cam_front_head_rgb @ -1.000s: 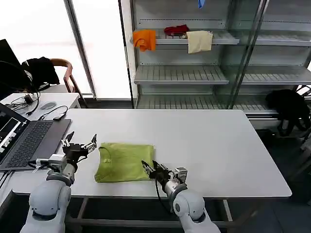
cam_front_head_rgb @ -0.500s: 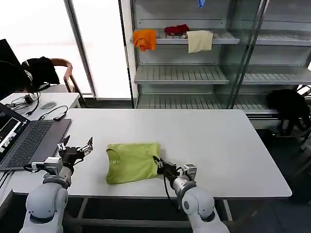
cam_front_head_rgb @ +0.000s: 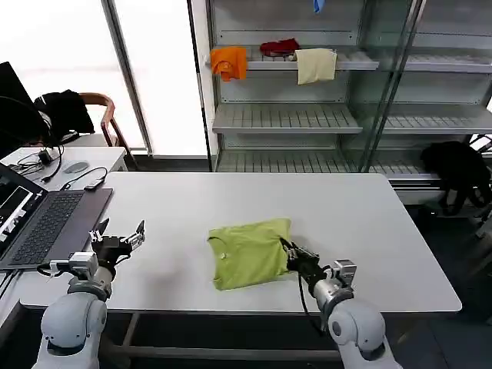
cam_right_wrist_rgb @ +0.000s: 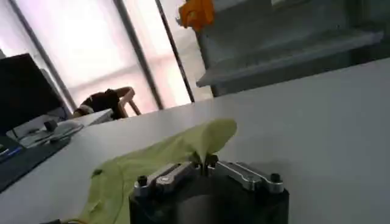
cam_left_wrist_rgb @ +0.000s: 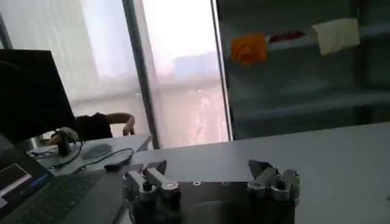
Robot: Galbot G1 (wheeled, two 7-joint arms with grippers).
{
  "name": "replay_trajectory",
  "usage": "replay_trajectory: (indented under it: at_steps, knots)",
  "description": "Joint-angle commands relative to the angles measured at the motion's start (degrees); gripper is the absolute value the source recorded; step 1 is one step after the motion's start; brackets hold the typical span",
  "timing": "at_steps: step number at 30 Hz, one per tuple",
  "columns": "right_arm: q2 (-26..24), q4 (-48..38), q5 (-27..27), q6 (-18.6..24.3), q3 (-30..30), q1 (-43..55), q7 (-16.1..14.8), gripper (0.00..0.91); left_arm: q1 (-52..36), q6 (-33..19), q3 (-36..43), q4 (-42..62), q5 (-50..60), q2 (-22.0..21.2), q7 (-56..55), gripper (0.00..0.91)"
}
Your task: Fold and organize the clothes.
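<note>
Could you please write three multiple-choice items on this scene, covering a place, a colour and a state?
1. Where does the T-shirt lie?
A. on the white table
B. on a shelf
C. on the laptop

2. What colour is the cloth hanging at the left end of the shelf?
A. blue
B. orange
C. black

3. How do the grippers stand?
A. both open
B. both shut on cloth
C. left open, right shut on the shirt

Answers:
1 A, it lies folded on the tabletop.
2 B, the orange cloth hangs there.
3 C, the left gripper is spread and bare; the right gripper pinches the T-shirt's edge.
</note>
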Motion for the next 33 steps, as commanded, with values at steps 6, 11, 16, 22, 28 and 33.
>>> replay_trajectory:
  at_steps: [6, 11, 16, 22, 28, 33]
  knots:
    - [-1.34, 1.45, -17.7, 2.34, 2.95, -3.12, -0.96, 0.907, -0.17, -1.17, 1.13, 1.56, 0.49, -0.47, -0.1, 0.907]
    - [-0.39, 2.85, -24.47, 3.24, 1.07, -1.78, -0.54, 0.907, 0.12, -2.05, 0.67, 2.11, 0.48, -0.23, -0.08, 0.907]
    - [1.32, 1.02, -24.72, 3.06, -4.65, 2.37, -0.96, 0.907, 0.13, -2.4, 0.22, 2.49, 0.4, -0.23, -0.08, 0.907]
    - [4.29, -6.77, -21.4, 0.75, -13.03, 11.4, -1.19, 0.907, 0.34, -2.75, -0.28, 3.11, 0.37, -0.3, -0.11, 0.907]
    - [4.9, -13.6, -18.8, 0.16, -16.11, 17.73, -2.5, 0.907, 0.45, -2.89, -0.83, 3.41, 0.28, -0.17, -0.14, 0.907]
    - [3.19, -16.63, -16.78, 0.0, -16.69, 19.52, -3.98, 0.907, 0.53, -3.21, -1.2, 3.9, 0.24, -0.09, -0.21, 0.907]
